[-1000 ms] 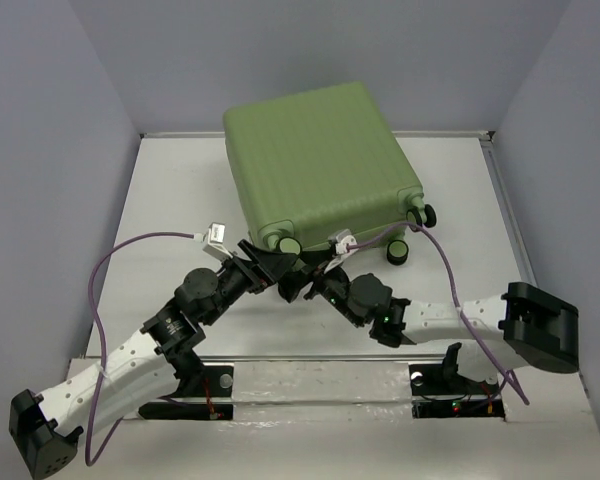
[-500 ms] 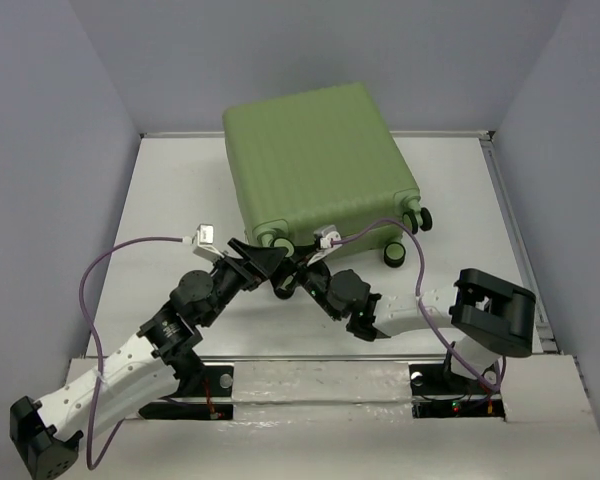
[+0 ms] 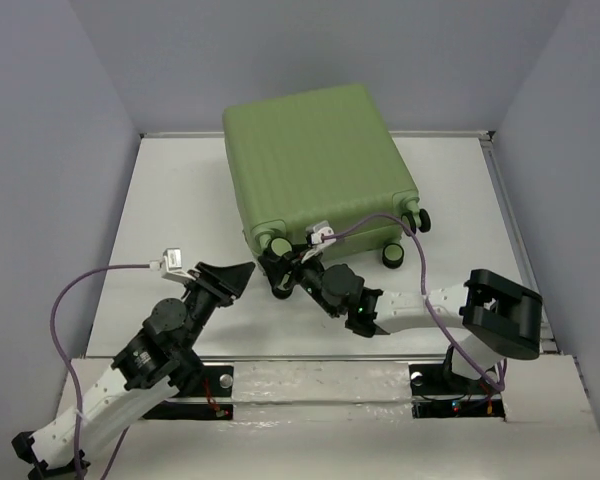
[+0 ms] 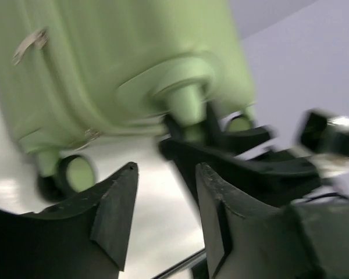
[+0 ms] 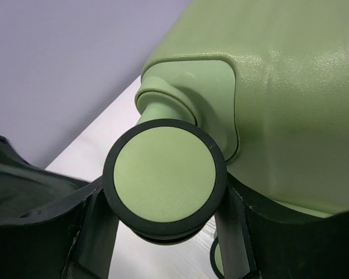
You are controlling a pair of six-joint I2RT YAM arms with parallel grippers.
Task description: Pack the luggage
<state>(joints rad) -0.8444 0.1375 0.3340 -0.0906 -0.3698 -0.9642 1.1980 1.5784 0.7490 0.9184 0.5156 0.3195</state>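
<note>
The luggage (image 3: 315, 165) is a light-green ribbed suitcase lying closed at the back middle of the table. My right gripper (image 3: 279, 268) is at its near left corner. In the right wrist view my right gripper (image 5: 164, 195) has one finger (image 5: 93, 224) on each side of a black-and-green caster wheel (image 5: 164, 174) and is shut on it. My left gripper (image 3: 240, 271) is open and empty, a little left of that corner. In the left wrist view my left gripper (image 4: 163, 177) points at the suitcase's underside (image 4: 104, 52), with another wheel (image 4: 75, 174) to the left.
Two more caster wheels (image 3: 392, 255) stick out at the suitcase's near right corner. Purple cables loop from both wrists. Grey walls enclose the white table (image 3: 170, 200). The right arm's dark body (image 4: 244, 154) lies close beside my left fingers.
My left gripper has drawn back left and toward the near edge, away from the suitcase corner. My right gripper has moved left and forward onto the corner wheel.
</note>
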